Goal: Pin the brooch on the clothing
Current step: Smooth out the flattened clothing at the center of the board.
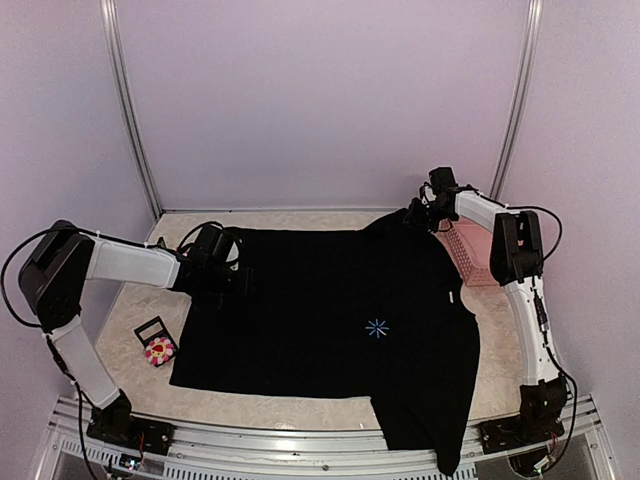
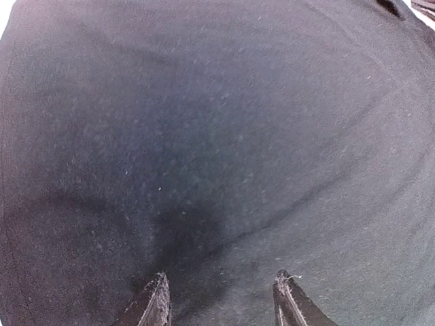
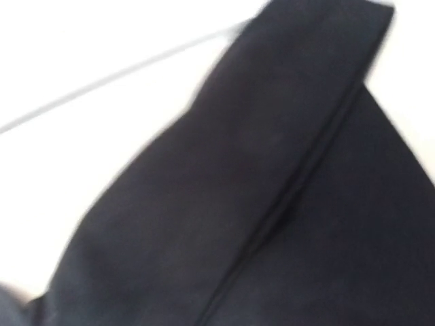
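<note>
Top external view: the brooch point(image 1: 158, 349) is seen on the table point(image 1: 125, 300), just off the clothing's point(image 1: 320, 300) 9 o'clock edge and just beside a black card point(image 1: 152, 327). It lies at about 7 o'clock from the left gripper point(image 1: 218, 262), the nearer one. That gripper's jaws are held partly apart over the fabric, with nothing gripped. Whether the right gripper point(image 1: 422, 212), at the far sleeve, grips anything cannot be told.

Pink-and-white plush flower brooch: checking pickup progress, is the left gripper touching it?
Apart. Top view: brooch on the table; left gripper farther back over the black T-shirt.
</note>
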Action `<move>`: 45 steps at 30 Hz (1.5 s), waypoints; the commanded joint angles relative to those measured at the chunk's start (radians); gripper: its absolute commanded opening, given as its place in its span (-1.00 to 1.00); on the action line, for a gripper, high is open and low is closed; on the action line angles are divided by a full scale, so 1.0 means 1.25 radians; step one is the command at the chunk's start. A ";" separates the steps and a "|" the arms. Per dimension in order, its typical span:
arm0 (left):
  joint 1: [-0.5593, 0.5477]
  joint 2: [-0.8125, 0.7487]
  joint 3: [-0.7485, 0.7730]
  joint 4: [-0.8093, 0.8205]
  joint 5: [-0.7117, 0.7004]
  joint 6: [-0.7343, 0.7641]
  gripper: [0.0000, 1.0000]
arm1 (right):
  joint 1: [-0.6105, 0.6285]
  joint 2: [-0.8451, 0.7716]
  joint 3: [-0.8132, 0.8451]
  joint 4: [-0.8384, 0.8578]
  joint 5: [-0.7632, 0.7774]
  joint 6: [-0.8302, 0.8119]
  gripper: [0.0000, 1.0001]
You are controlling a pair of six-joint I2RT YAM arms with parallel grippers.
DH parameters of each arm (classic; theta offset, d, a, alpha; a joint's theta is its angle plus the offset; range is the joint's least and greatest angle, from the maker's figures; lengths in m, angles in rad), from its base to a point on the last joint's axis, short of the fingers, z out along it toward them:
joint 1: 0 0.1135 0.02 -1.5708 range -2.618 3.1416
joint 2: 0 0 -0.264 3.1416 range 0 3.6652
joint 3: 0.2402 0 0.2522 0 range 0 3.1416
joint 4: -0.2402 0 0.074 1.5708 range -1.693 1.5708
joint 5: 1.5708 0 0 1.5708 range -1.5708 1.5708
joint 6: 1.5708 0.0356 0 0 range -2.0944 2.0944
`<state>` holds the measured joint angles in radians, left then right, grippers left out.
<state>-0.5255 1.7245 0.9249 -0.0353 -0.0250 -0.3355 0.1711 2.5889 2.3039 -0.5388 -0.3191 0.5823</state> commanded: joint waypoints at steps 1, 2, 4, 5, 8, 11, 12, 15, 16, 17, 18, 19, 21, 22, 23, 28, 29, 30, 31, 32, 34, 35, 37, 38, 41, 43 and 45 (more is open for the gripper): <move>0.008 0.026 0.007 -0.017 0.015 0.006 -0.03 | 0.011 0.063 0.005 0.086 -0.099 0.115 -0.54; 0.009 0.027 0.005 -0.016 0.015 0.005 -0.03 | 0.012 0.063 -0.011 0.101 -0.097 0.126 -0.49; 0.009 0.029 0.002 -0.009 0.041 0.002 -0.03 | 0.014 0.067 -0.041 0.143 -0.111 0.148 -0.43; 0.009 0.029 0.002 -0.006 0.046 0.001 -0.03 | 0.016 0.074 -0.045 0.161 -0.124 0.156 -0.42; 0.010 0.033 0.003 -0.005 0.048 0.001 -0.03 | 0.025 0.101 -0.024 0.179 -0.136 0.182 -0.40; 0.012 0.032 0.004 -0.005 0.048 0.002 -0.03 | 0.032 0.119 -0.015 0.212 -0.153 0.213 -0.33; 0.013 0.033 0.004 -0.005 0.049 0.002 -0.03 | 0.032 0.126 -0.015 0.231 -0.162 0.224 -0.32; 0.013 0.034 0.005 -0.006 0.051 0.003 -0.03 | 0.035 0.141 -0.014 0.297 -0.211 0.272 -0.30; 0.013 0.034 0.005 -0.006 0.051 0.003 -0.03 | 0.039 0.144 -0.013 0.323 -0.227 0.284 -0.29; 0.014 0.033 0.005 -0.007 0.051 0.003 -0.03 | 0.042 0.143 -0.012 0.350 -0.238 0.294 -0.29; 0.014 0.034 0.004 -0.005 0.051 0.003 -0.03 | 0.046 0.143 -0.011 0.372 -0.243 0.299 -0.29; 0.015 0.035 0.004 -0.005 0.051 0.003 -0.03 | 0.050 0.141 -0.009 0.395 -0.245 0.304 -0.29; 0.014 0.041 0.006 -0.004 0.058 0.001 -0.03 | 0.062 0.141 -0.006 0.428 -0.245 0.315 -0.29; 0.016 0.043 0.007 -0.004 0.062 0.000 -0.03 | 0.067 0.144 -0.002 0.466 -0.245 0.321 -0.29; 0.017 0.047 0.007 -0.004 0.067 -0.002 -0.03 | 0.073 0.148 0.004 0.475 -0.244 0.326 -0.28; 0.019 0.044 0.004 -0.002 0.069 -0.003 -0.03 | 0.094 0.185 0.038 0.492 -0.238 0.354 -0.29; 0.019 0.043 0.004 0.000 0.070 -0.003 -0.03 | 0.098 0.189 0.038 0.500 -0.237 0.358 -0.28; 0.019 0.043 0.004 -0.001 0.070 -0.003 -0.03 | 0.101 0.192 0.041 0.507 -0.235 0.363 -0.29; 0.020 0.043 0.004 -0.001 0.070 -0.003 -0.03 | 0.104 0.194 0.044 0.512 -0.233 0.368 -0.29; 0.020 0.043 0.004 0.000 0.070 -0.003 -0.03 | 0.110 0.198 0.051 0.518 -0.230 0.372 -0.29; 0.020 0.044 0.003 0.002 0.075 -0.005 -0.03 | 0.123 0.209 0.067 0.521 -0.211 0.378 -0.26; 0.020 0.047 0.003 0.002 0.076 -0.005 -0.03 | 0.131 0.217 0.079 0.524 -0.200 0.381 -0.26; 0.020 0.051 0.005 0.002 0.080 -0.006 -0.03 | 0.143 0.236 0.103 0.543 -0.176 0.391 -0.26; 0.020 0.051 0.004 0.004 0.082 -0.006 -0.03 | 0.149 0.245 0.112 0.563 -0.159 0.398 -0.25; 0.020 0.051 0.003 0.004 0.081 -0.007 -0.03 | 0.161 0.274 0.169 0.619 -0.090 0.388 -0.15; 0.020 0.049 0.003 0.001 0.077 -0.005 -0.03 | 0.164 0.274 0.194 0.644 -0.007 0.347 0.05; 0.021 0.047 0.002 0.001 0.073 -0.004 -0.03 | 0.166 0.254 0.192 0.704 0.053 0.267 0.30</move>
<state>-0.5060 1.7744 0.9245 -0.0422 0.0643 -0.3370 0.3637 2.9139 2.4947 0.1791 -0.4404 1.0458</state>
